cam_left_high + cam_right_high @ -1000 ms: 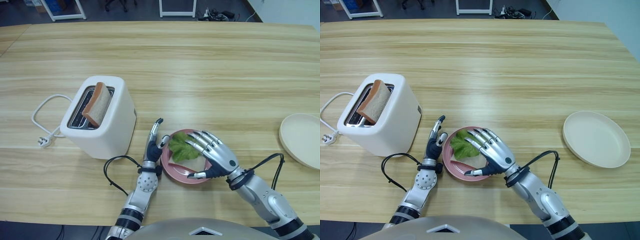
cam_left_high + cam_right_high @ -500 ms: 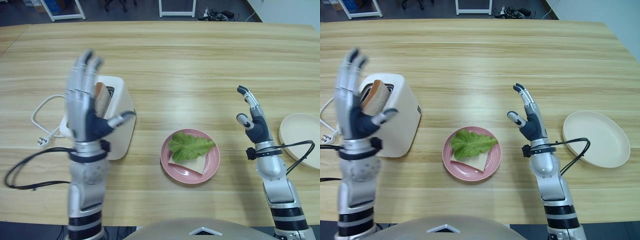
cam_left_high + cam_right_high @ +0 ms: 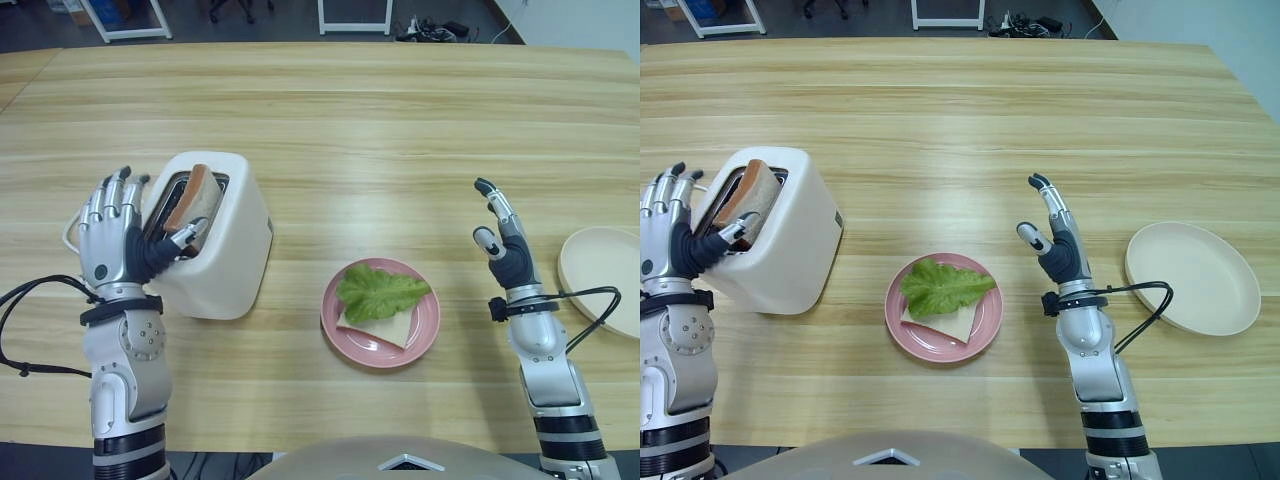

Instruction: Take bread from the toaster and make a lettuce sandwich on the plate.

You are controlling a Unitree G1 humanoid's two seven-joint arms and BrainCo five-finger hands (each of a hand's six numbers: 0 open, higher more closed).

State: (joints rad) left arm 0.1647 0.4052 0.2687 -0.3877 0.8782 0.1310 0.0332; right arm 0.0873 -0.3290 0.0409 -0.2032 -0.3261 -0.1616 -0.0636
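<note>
bread (image 3: 198, 195) stands tilted in the slot of the white toaster (image 3: 215, 265) on the left of the desk (image 3: 380, 130), its top poking out. the left hand (image 3: 115, 240) is at the toaster's left side, fingers straight and pointing up, thumb stretched over the top towards the slice. it grips nothing, and i cannot tell whether the thumb touches the bread. near the middle sits a pink plate (image 3: 425, 335) with a second slice (image 3: 385, 328) lying flat and a lettuce leaf (image 3: 380, 293) on top of it. right of that plate the right hand (image 3: 508, 255) is held up above the desk, fingers straight and released, holding nothing. a cream plate (image 3: 600, 275) lies at the right edge.
</note>
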